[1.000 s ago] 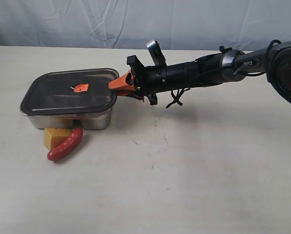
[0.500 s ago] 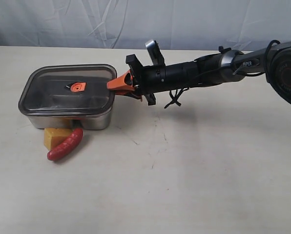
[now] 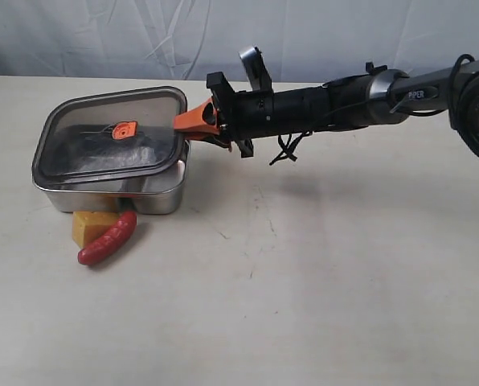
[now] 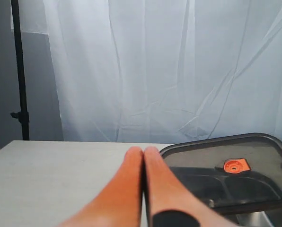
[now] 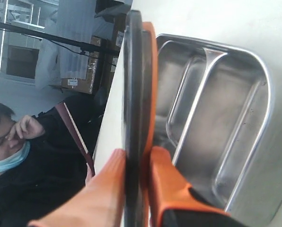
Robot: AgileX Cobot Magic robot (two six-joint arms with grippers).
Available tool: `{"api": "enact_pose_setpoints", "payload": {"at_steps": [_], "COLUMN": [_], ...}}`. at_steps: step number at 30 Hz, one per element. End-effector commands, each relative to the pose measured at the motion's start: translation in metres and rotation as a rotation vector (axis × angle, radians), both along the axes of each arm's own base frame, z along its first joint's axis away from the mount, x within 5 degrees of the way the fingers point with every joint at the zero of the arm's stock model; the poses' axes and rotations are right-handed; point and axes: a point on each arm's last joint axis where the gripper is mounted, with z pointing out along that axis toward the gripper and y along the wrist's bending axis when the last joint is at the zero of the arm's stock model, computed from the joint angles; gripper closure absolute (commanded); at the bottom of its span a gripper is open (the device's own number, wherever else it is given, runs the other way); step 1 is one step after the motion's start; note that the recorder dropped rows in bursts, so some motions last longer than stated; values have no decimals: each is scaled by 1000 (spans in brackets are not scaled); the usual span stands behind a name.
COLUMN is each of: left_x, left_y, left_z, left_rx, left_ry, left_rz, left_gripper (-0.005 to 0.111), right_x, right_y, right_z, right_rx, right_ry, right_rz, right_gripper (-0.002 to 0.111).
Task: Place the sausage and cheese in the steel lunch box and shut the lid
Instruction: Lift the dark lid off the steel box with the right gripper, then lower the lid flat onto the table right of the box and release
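My right gripper [image 3: 193, 127] is shut on the right edge of the dark translucent lid [image 3: 111, 141] and holds it lifted and tilted above the steel lunch box [image 3: 119, 195]. The lid's orange centre valve [image 3: 124, 130] faces up. In the right wrist view the lid [image 5: 134, 75] shows edge-on between the orange fingers [image 5: 167, 182], and the box [image 5: 216, 123] lies open with both compartments empty. The yellow cheese [image 3: 88, 225] and the red sausage [image 3: 108, 239] lie on the table just in front of the box. My left gripper [image 4: 144, 152] is shut on nothing, beside the lid [image 4: 226, 163].
The beige table [image 3: 320, 273] spreads out in front of and to the right of the box. A white curtain [image 3: 223, 36] hangs behind it. In the right wrist view a masked person [image 5: 11, 137] sits beyond the table's edge.
My right gripper has raised the lid off the box, right edge first, and shifted it slightly back. The cheese and sausage have not moved.
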Motion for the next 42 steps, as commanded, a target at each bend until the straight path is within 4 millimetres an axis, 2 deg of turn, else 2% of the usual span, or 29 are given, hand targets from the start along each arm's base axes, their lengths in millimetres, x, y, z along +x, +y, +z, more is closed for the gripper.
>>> {"api": "enact_pose_setpoints", "payload": {"at_steps": [1,9,12,15,17,19,22,24,27,31,34,37,42], "left_x": [0,0,0,0,0,0,0,0,0,0,0,0,0], "left_y": [-1,-1,-1,-1,-1,-1,-1,-1,-1,-1,-1,-1,-1], "left_z": [0,0,0,0,0,0,0,0,0,0,0,0,-2], "left_rx": [-60,-60,-60,-62,-62,-62,-60,-58,-58,-58,-56,-56,-58], "left_ry": [-7,-7,-7,-7,-5,-5,-5,-5,-5,-5,-5,-1,18], "left_rz": [-15,-15,-15,-15,-15,-15,-15,-15,-15,-15,-15,-15,-15], "left_gripper": [107,107,107,107,107,107,107,107,107,107,107,107,107], "right_x": [2,4,21,48,56,58,47,36,21,-1,-16,-28,-38], "right_y": [1,-2,-16,-51,-72,-90,-107,-116,-123,-111,-88,-65,-49], "right_z": [9,21,42,82,103,123,166,189,205,202,196,194,192], "right_rx": [28,112,140,150,26,-202,-439,-530,-674,-818,-925,-1066,-1131], "right_ry": [-22,-51,-116,-257,-404,-563,-790,-892,-979,-1017,-1058,-1129,-1174], "right_rz": [-10,26,-10,-70,-41,-37,-31,-8,80,315,443,494,535], "right_gripper": [109,109,109,109,109,109,109,109,109,109,109,109,109]}}
